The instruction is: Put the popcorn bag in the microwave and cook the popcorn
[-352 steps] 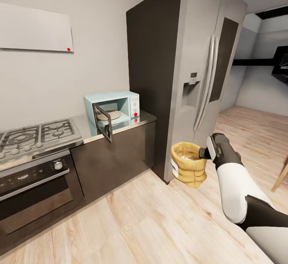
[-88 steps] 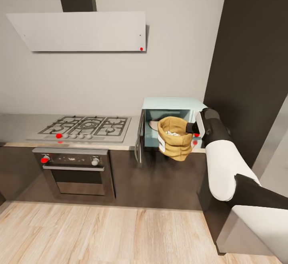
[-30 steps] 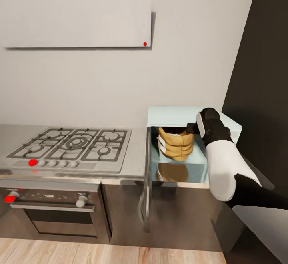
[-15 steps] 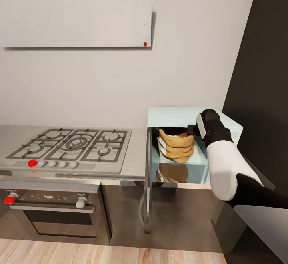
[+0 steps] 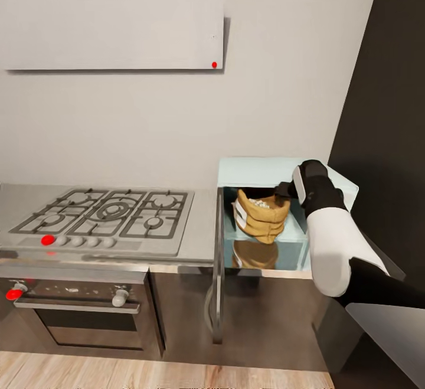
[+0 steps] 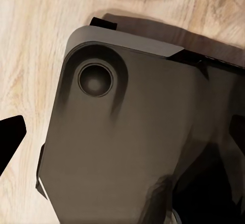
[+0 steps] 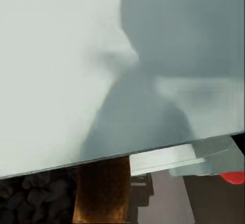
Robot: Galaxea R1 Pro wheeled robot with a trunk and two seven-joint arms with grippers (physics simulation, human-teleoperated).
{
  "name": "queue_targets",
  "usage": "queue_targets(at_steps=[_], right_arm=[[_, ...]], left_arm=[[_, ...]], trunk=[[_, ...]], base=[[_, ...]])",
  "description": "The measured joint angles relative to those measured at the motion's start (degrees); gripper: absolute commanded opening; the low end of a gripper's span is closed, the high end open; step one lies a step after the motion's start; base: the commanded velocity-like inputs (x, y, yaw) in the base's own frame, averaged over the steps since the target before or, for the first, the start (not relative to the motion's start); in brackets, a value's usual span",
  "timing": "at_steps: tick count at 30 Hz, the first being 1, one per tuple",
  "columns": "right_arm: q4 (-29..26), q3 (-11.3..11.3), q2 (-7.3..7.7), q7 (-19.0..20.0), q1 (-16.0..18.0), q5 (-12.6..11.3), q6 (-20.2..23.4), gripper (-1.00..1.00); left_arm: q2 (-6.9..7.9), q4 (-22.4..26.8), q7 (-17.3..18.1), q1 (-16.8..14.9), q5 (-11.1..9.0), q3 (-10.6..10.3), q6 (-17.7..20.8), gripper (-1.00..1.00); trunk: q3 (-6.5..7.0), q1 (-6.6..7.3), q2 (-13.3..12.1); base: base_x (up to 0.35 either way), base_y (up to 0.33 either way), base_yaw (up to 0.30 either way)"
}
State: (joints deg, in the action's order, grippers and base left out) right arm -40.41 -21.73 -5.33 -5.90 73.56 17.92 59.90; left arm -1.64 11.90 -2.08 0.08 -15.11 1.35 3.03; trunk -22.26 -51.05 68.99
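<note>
The popcorn bag (image 5: 261, 221) sits in the open mouth of the microwave (image 5: 260, 169), leaning over with whitish kernels showing at its rim. My right gripper (image 5: 284, 190) is at the bag's upper right rim, just under the microwave's top edge. Its fingers are too dark to tell whether they hold the rim. The microwave door (image 5: 217, 271) hangs open, edge-on toward me. The right wrist view faces the microwave's pale outer top (image 7: 61, 71), with a brown strip of the popcorn bag (image 7: 102, 191) below. My left gripper (image 6: 122, 137) hangs open over my dark base. The countertop (image 5: 202, 238) carries the microwave.
A gas hob (image 5: 109, 212) lies left of the microwave, above a built-in oven (image 5: 77, 312) with knobs. An extractor hood (image 5: 112, 26) hangs on the wall above. A tall dark fridge side (image 5: 383, 94) stands close to the right of my right arm.
The bag has tipped over and sunk slightly in the microwave mouth, so its kernels now show. My right arm has barely moved.
</note>
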Motion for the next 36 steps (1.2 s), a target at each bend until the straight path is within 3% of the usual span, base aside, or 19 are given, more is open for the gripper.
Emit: queue_targets(at_steps=[6,13,18,23,24,26,27,29,31,32,36], right_arm=[[-7.2,0.1,-0.30,0.3,0.0,-0.7,0.0,1.00],[-8.8,0.1,-0.63,0.5,0.0,-1.0,0.0,1.00],[-16.3,0.2,-0.95,0.5,-0.7,-1.2,0.0,1.00],[-20.9,0.2,-1.14,1.0,-12.2,-1.2,0.0,1.00],[-22.6,0.3,-1.42,1.9,-15.9,-1.2,0.0,1.00],[-24.5,0.3,-2.28,3.4,-19.6,-1.5,-0.1,1.00],[-25.1,0.7,-2.75,4.3,-21.2,-1.6,-0.1,1.00],[-25.8,4.4,-3.35,5.5,-24.6,-1.6,-0.1,1.00],[-26.4,5.8,-3.57,6.0,-27.0,-1.7,-0.1,1.00],[-26.5,6.4,-3.85,6.4,-28.0,-1.8,-2.2,1.00],[-26.6,6.8,-4.40,9.0,-28.6,-2.0,-5.0,1.00]], left_arm=[[-0.02,0.0,0.0,0.0,-0.1,0.1,0.1,1.00],[-0.01,0.0,0.0,0.0,-0.1,0.1,0.1,1.00],[-0.01,0.0,0.0,0.0,0.0,0.1,0.0,1.00],[-0.04,0.0,0.0,0.0,0.0,0.1,0.0,1.00],[-0.05,0.0,0.0,0.0,0.0,0.1,0.0,1.00],[-0.02,0.0,0.0,0.0,0.0,0.0,0.0,1.00],[-0.01,-0.1,0.0,0.0,0.0,0.0,0.0,1.00],[-0.01,-0.1,0.0,0.0,0.0,0.0,0.0,1.00],[-0.07,-0.1,0.1,0.0,0.0,0.0,0.0,1.00],[-0.04,0.0,0.1,0.0,0.0,-0.1,0.0,1.00],[-0.02,0.0,0.1,0.0,0.0,-0.1,0.0,1.00]], trunk=[[0.01,-0.03,0.0],[0.01,-0.02,0.0],[0.01,-0.02,0.0],[0.00,-0.03,0.0],[0.00,-0.02,0.0],[0.01,-0.01,0.0],[0.01,0.00,0.0],[0.01,0.01,0.0],[0.01,0.01,0.0],[0.01,0.01,0.0],[0.01,0.01,0.0]], base=[[-0.306,0.000,0.000],[-0.344,0.000,0.000],[-0.345,0.000,0.000],[-0.335,0.000,0.000],[-0.217,0.000,0.000],[-0.109,0.000,0.000],[-0.030,0.000,0.000],[-0.009,0.000,0.000],[-0.002,0.000,0.000],[0.000,0.000,0.000],[0.000,0.000,0.000]])
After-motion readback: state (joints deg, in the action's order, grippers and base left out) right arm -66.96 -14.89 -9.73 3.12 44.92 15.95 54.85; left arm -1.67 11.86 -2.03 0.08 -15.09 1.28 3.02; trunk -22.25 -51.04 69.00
